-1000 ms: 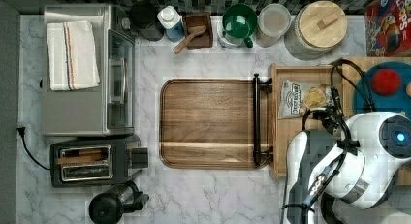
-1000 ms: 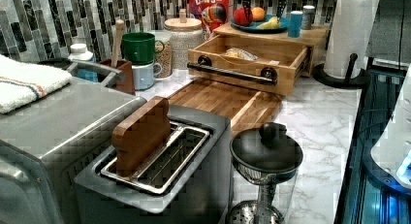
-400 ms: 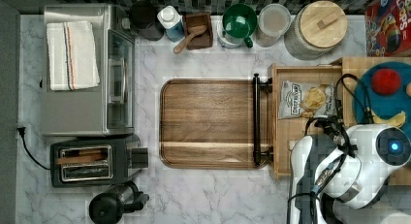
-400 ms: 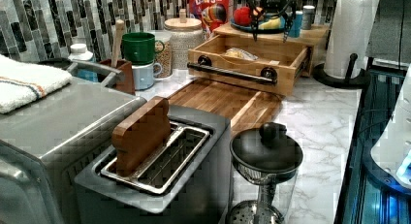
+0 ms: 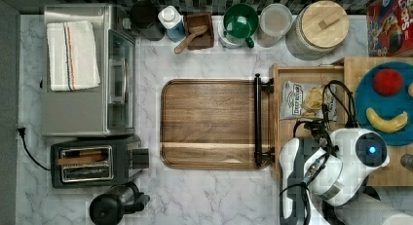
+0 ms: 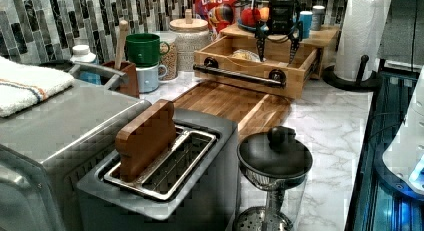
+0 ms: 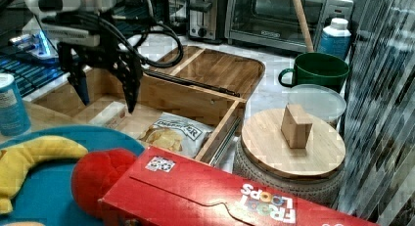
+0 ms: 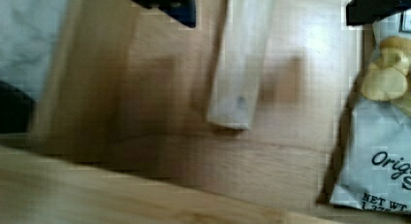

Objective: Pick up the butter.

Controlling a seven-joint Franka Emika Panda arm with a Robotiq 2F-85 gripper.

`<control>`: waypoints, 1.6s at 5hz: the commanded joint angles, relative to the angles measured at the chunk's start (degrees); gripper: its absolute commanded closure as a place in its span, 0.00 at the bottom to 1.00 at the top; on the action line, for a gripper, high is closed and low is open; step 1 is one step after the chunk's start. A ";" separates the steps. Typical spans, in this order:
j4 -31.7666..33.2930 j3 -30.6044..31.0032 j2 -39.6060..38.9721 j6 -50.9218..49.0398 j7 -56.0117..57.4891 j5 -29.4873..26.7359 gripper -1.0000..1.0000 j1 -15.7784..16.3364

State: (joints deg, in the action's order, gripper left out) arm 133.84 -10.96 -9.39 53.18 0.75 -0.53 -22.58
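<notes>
The butter (image 8: 242, 64) is a slim pale cream stick lying on the floor of the open wooden box (image 7: 191, 101); in the right view the butter (image 7: 108, 114) lies beside the white chip bag (image 7: 173, 130). My gripper (image 7: 105, 96) hangs open just above the box, its two dark fingers spread on either side of the stick without touching it. From the left view the gripper (image 6: 276, 46) points down over the box (image 6: 250, 66). In the top view the white arm covers that end of the box, and the chip bag (image 5: 302, 101) lies just beyond it.
A blue plate (image 5: 377, 96) with a banana (image 5: 386, 121) and a red fruit (image 5: 388, 82) sits beside the box. A wooden board (image 5: 209, 122) lies on the counter, a lidded jar (image 7: 293, 143) and cereal box (image 7: 210, 196) stand close, and a paper towel roll (image 6: 362, 31) behind.
The gripper has come down in the left view, from the top edge to hanging over the wooden box. In the top view the arm shifted slightly over the box's end.
</notes>
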 commanded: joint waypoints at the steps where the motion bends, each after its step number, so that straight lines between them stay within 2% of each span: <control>1: 0.70 -0.88 0.15 3.68 0.91 0.44 0.00 -0.66; 2: 1.12 -1.58 0.31 5.17 0.98 1.55 0.00 -0.51; 3: 2.26 -1.28 0.76 7.45 0.09 1.86 1.00 -0.39; 5: 2.80 0.65 -0.02 9.04 2.24 -1.30 1.00 -1.11; 6: 3.45 1.05 2.85 6.72 1.31 -1.17 1.00 -0.58; 7: 4.20 1.85 5.00 10.01 5.34 -2.52 1.00 -0.69; 8: 2.42 2.08 7.26 7.25 5.32 -1.57 1.00 -0.13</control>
State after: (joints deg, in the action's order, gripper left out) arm 137.98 -10.44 -9.22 58.92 1.34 -0.86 -24.30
